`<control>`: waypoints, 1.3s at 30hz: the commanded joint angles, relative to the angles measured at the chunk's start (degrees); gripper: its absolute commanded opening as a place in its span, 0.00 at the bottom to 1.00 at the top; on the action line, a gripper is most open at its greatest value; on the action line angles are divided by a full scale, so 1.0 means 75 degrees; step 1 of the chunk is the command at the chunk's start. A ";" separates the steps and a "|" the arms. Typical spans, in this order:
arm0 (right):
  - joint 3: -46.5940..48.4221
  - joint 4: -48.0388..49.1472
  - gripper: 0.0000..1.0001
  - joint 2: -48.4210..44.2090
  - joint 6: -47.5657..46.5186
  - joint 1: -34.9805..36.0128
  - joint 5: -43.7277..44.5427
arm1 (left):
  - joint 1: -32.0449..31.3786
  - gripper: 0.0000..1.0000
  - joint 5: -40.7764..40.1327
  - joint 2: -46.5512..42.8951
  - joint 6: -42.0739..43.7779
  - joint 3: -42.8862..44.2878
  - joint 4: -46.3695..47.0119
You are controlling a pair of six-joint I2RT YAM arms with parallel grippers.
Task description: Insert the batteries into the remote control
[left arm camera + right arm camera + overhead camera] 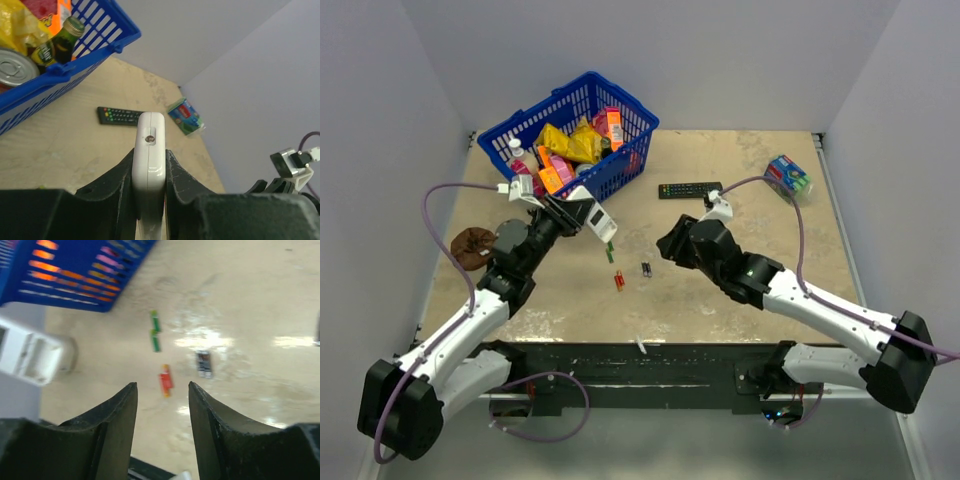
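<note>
My left gripper (578,212) is shut on the white remote control (599,222) and holds it above the table, in front of the basket. In the left wrist view the remote (149,145) stands edge-on between my fingers (182,172). In the right wrist view the remote (29,355) shows an open, empty back compartment. The batteries lie on the table: a green pair (611,252) (155,331), a red-orange pair (619,279) (165,381) and a black pair (646,268) (203,363). My right gripper (670,246) (162,390) is open and empty, above and just right of them.
A blue basket (620,170) (75,62) full of groceries stands at the back left. A long black remote (689,189) (120,116) lies behind the batteries. A small colourful box (788,175) (186,116) sits at the back right. A brown object (472,246) lies at the left edge.
</note>
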 commanded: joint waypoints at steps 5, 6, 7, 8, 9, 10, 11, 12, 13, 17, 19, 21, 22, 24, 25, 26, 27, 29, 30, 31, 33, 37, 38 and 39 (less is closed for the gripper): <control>-0.0228 -0.1590 0.65 0.0351 -0.2161 -0.0498 -0.1551 | -0.0024 0.00 -0.0424 -0.0829 0.1001 -0.0202 -0.2021; -0.0146 -0.1660 0.67 0.0480 -0.2465 -0.0498 -0.1646 | -0.0024 0.00 -0.0412 -0.0876 0.0989 -0.0272 -0.2348; -0.0099 -0.1823 0.68 0.0678 -0.2630 -0.0487 -0.1925 | -0.0024 0.00 -0.0412 -0.0900 0.1001 -0.0307 -0.2467; -0.0098 -0.1848 0.68 0.0796 -0.2748 -0.0487 -0.2125 | -0.0024 0.00 -0.0401 -0.0958 0.1013 -0.0354 -0.2689; -0.0087 -0.1872 0.69 0.0879 -0.2993 -0.0487 -0.2301 | -0.0024 0.00 -0.0412 -0.0994 0.1013 -0.0366 -0.2807; -0.0075 -0.1907 0.69 0.1054 -0.3065 -0.0429 -0.2442 | -0.0024 0.00 -0.0412 -0.1029 0.1036 -0.0401 -0.2912; -0.0040 -0.1942 0.69 0.1125 -0.3147 -0.0382 -0.2641 | -0.0024 0.00 -0.0424 -0.1110 0.1071 -0.0436 -0.3076; -0.0017 -0.1989 0.69 0.1207 -0.3368 -0.0300 -0.2771 | -0.0024 0.00 -0.0412 -0.1146 0.1083 -0.0460 -0.3147; 0.0042 -0.2035 0.69 0.1393 -0.3463 -0.0055 -0.2842 | -0.0024 0.00 -0.0412 -0.1181 0.1095 -0.0472 -0.3229; 0.0136 -0.1989 0.69 0.1722 -0.3967 0.0520 -0.3275 | -0.0024 0.00 -0.0612 -0.1275 0.1141 -0.0565 -0.3464; 0.0159 -0.2001 0.68 0.1805 -0.4073 0.0813 -0.3229 | -0.0024 0.00 -0.0611 -0.1275 0.1176 -0.0565 -0.3511; 0.0288 -0.2140 0.68 0.1969 -0.4132 0.1001 -0.2973 | -0.0024 0.00 -0.0611 -0.1240 0.1177 -0.0612 -0.3581; 0.0323 -0.2165 0.68 0.2016 -0.4132 0.1048 -0.2948 | -0.0024 0.00 -0.0577 -0.1217 0.1165 -0.0647 -0.3581; 0.0359 -0.2165 0.69 0.2028 -0.4038 0.1072 -0.2470 | -0.0024 0.00 -0.0483 -0.1030 0.1142 -0.0776 -0.3500; 0.0370 -0.2153 0.70 0.2028 -0.3992 0.1072 -0.2328 | -0.0024 0.00 -0.0320 -0.0948 0.1095 -0.0834 -0.3465; 0.0382 -0.2141 0.70 0.2016 -0.3910 0.1072 -0.2199 | -0.0024 0.00 -0.0261 -0.0750 0.1060 -0.0963 -0.3371; 0.0394 -0.2107 0.70 0.2028 -0.3886 0.1072 -0.2117 | -0.0024 0.00 -0.0202 -0.0655 0.1013 -0.1022 -0.3359; 0.0417 -0.2071 0.70 0.2040 -0.3781 0.1072 -0.1929 | -0.0024 0.00 -0.0131 -0.0351 0.0861 -0.1197 -0.3219; 0.0406 -0.2013 0.70 0.2051 -0.3745 0.1072 -0.1893 | -0.0012 0.00 -0.0038 -0.0268 0.0802 -0.1256 -0.3160; 0.0394 -0.1966 0.70 0.2063 -0.3710 0.1060 -0.1893 | -0.0023 0.00 0.0009 -0.0105 0.0721 -0.1315 -0.3102; 0.0347 -0.1861 0.71 0.2052 -0.3570 0.1060 -0.1881 | -0.0024 0.00 0.0033 0.0048 0.0638 -0.1456 -0.2949; 0.0265 -0.1731 0.72 0.2051 -0.3417 0.1072 -0.1823 | -0.0024 0.00 0.0197 0.0376 0.0486 -0.1573 -0.2809; 0.0253 -0.1708 0.72 0.2051 -0.3394 0.1060 -0.1776 | -0.0024 0.00 0.0290 0.0412 0.0404 -0.1689 -0.2599; 0.0241 -0.1638 0.72 0.2051 -0.3382 0.1060 -0.1776 | -0.0024 0.00 0.0511 0.0459 0.0310 -0.1748 -0.2481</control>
